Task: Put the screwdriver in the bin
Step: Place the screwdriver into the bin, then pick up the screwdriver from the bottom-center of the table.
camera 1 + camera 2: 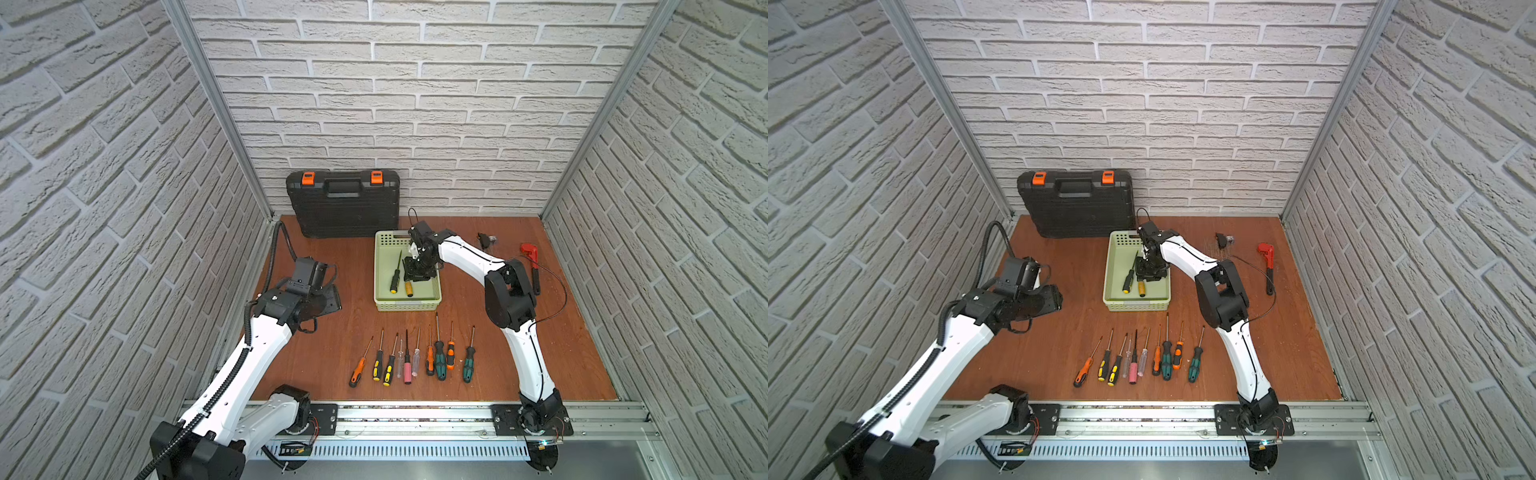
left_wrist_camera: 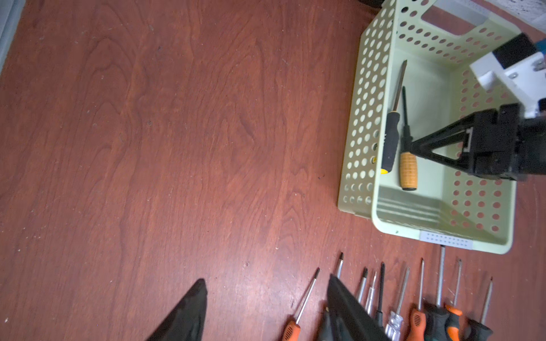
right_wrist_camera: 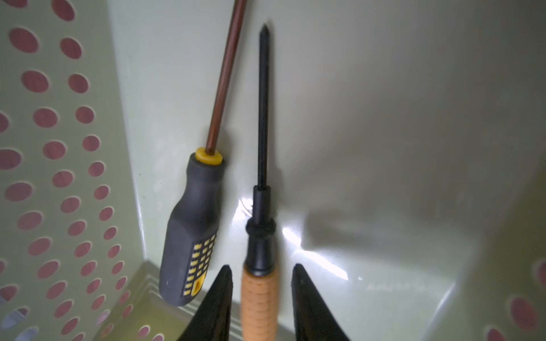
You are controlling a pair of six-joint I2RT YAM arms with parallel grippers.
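Observation:
The light green bin [image 1: 379, 266] [image 1: 1109, 266] stands mid-table. A screwdriver with a tan ribbed handle [image 1: 409, 287] [image 3: 260, 295] and a black shaft lies on the bin's floor. My right gripper [image 1: 417, 272] [image 3: 261, 267] reaches down into the bin. It is open, and a gap shows on each side between its fingers and the handle. A black-and-yellow screwdriver [image 1: 395, 280] [image 3: 192, 236] lies beside it along the perforated wall. My left gripper [image 1: 328, 297] [image 2: 267, 279] hangs open and empty over the table, left of the bin [image 2: 363, 118].
Several screwdrivers [image 1: 415, 357] lie in a row near the table's front. A black tool case with orange latches [image 1: 345, 203] leans on the back wall behind the bin. A red wrench [image 1: 532, 262] and a small dark object [image 1: 485, 240] lie at the right.

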